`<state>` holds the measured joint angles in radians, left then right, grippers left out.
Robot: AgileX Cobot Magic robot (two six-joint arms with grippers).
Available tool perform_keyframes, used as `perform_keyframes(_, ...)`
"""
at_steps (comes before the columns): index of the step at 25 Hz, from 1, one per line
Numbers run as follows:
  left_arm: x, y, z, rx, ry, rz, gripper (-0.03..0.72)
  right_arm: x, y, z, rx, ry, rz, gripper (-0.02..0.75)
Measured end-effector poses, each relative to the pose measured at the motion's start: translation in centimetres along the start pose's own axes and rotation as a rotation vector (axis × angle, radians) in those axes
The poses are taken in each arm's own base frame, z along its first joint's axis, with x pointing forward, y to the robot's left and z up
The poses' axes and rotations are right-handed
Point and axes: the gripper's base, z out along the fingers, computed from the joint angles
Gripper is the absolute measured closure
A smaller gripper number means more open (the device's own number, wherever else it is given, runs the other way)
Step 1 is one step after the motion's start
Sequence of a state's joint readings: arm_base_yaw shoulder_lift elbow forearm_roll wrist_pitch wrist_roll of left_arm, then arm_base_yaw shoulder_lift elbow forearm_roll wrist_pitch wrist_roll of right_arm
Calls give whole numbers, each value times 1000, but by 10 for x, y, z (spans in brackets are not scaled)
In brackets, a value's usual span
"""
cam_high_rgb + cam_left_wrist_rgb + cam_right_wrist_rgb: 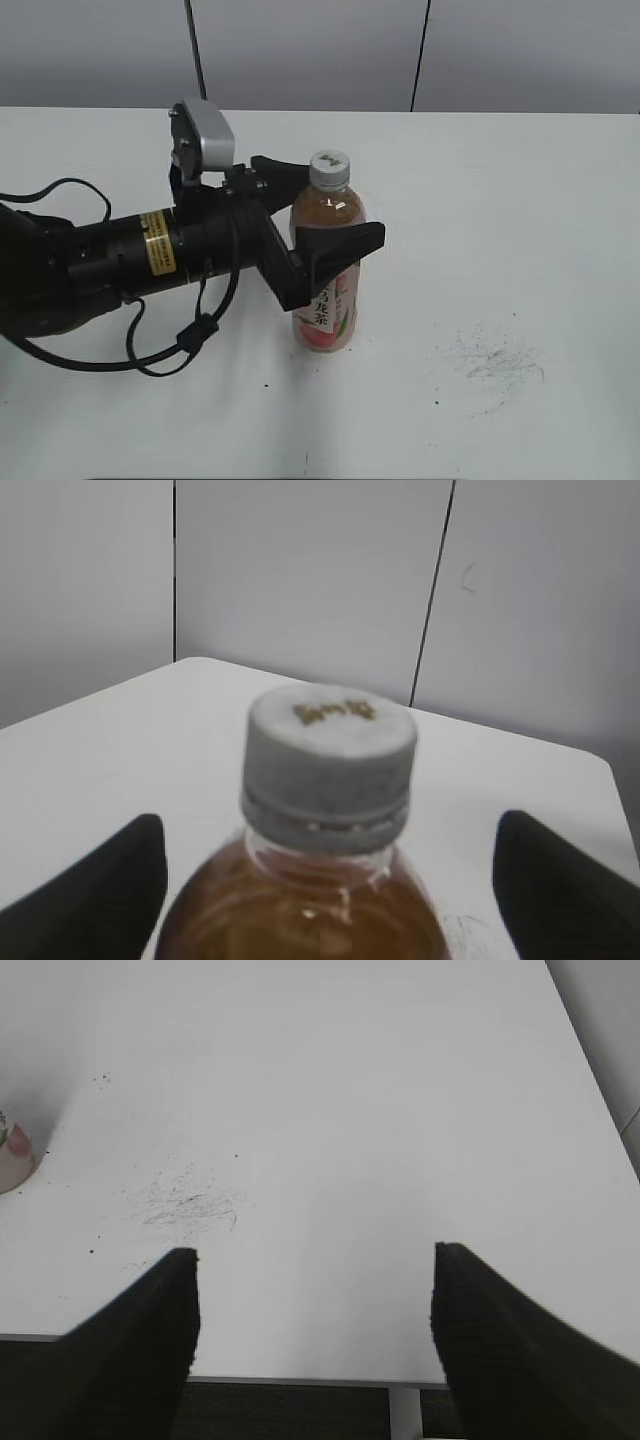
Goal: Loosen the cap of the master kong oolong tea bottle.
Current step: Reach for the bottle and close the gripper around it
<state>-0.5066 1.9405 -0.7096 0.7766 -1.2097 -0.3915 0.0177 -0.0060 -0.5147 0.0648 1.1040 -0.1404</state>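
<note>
The left gripper stands wide open around the body of the upright master kong oolong tea bottle mid-table, holding nothing, so it should close squarely below the cap while the right gripper, also open and empty, comes for the twist.

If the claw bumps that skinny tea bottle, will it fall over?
Probably yes, if hit high. The slim clear plastic bottle of amber tea stands tall on a narrow base, so a bump near its small white-grey ribbed cap could tip it. It looks nearly full, so likely heavy enough to resist a soft nudge. The left claw stands open around its shoulder.
</note>
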Motion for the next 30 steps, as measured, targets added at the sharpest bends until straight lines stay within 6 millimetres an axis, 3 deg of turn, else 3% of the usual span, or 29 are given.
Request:
perform_keyframes(12, 20, 4, 3, -8, 43, -42, 108, 0, 0, 0, 0, 0, 0, 194)
perform_keyframes(18, 21, 5, 3, -14, 43, -46, 238, 0, 0, 0, 0, 0, 0, 194)
perform_keyframes(30, 21, 5, 3, -15, 44, -45, 238, 0, 0, 0, 0, 0, 0, 194)
